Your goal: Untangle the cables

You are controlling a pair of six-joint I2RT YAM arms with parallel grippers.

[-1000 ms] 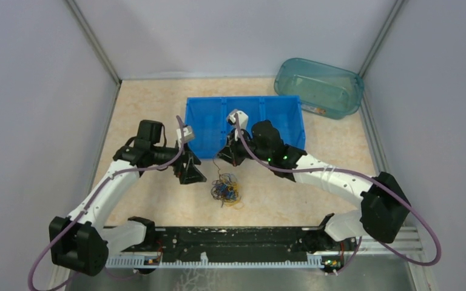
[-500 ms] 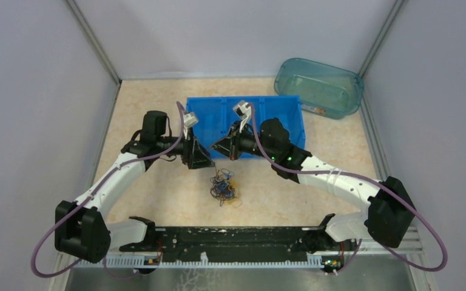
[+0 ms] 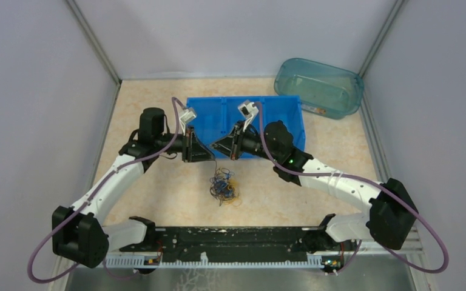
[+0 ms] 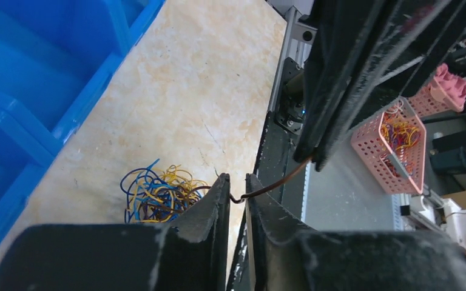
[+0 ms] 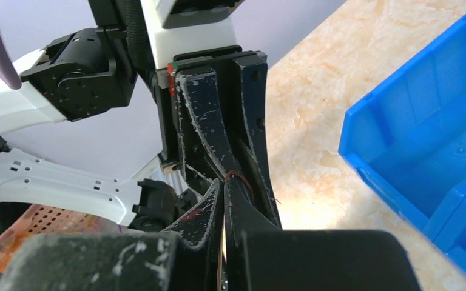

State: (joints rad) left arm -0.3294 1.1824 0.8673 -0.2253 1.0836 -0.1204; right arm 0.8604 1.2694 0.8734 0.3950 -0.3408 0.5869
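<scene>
Black left pincer opposite right pincer, brown cable between

cables before bin, tub behind at right

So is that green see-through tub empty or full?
Empty. The top view shows only the green tub's bare bottom, nothing inside.

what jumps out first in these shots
The two arms meet tip to tip mid-table, a thin brown cable stretched from the shut right jaws into the narrow gap of the left jaws. Close by on the table lies a blue-and-yellow cable tangle, with a blue bin behind.
</scene>
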